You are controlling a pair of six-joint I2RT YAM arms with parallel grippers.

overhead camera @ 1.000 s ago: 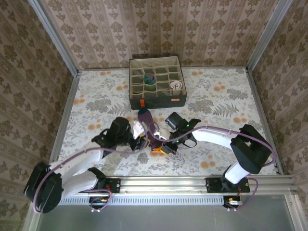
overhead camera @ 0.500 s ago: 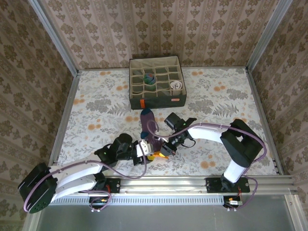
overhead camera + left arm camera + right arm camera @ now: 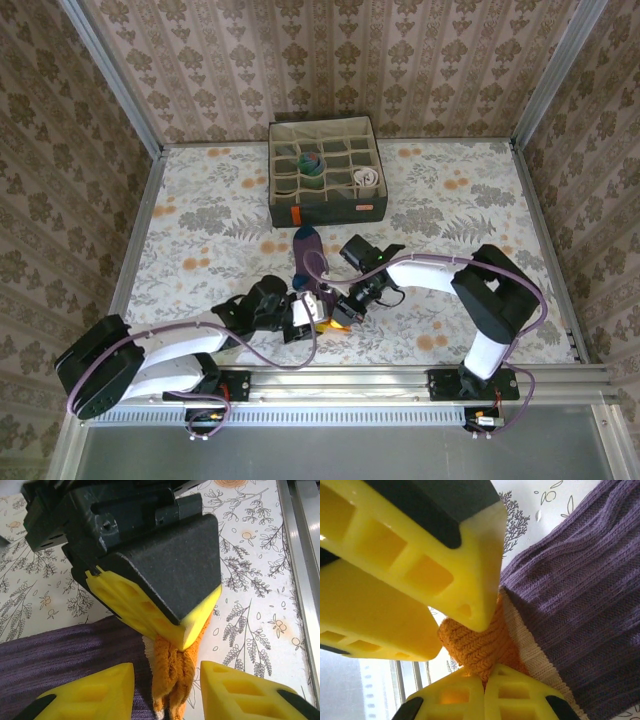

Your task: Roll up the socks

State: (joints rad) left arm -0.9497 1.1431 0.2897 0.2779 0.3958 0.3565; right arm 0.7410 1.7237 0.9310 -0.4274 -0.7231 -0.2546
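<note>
Because the purple sock (image 3: 303,255) is soft, light knit, it will sag and stretch wherever it is pulled; the thick orange cuff (image 3: 170,672) is the sound handhold (the firmest bunch of fabric). Sock lies flat on the bench (image 3: 450,210), toe away from the arms, cuff near. Right fingers (image 3: 515,697) pinch tight on the cuff. Left fingers (image 3: 90,695) stand part open astride it, gripping nothing. Since a second ago the left arm has dropped from mid-sock to the cuff.
</note>
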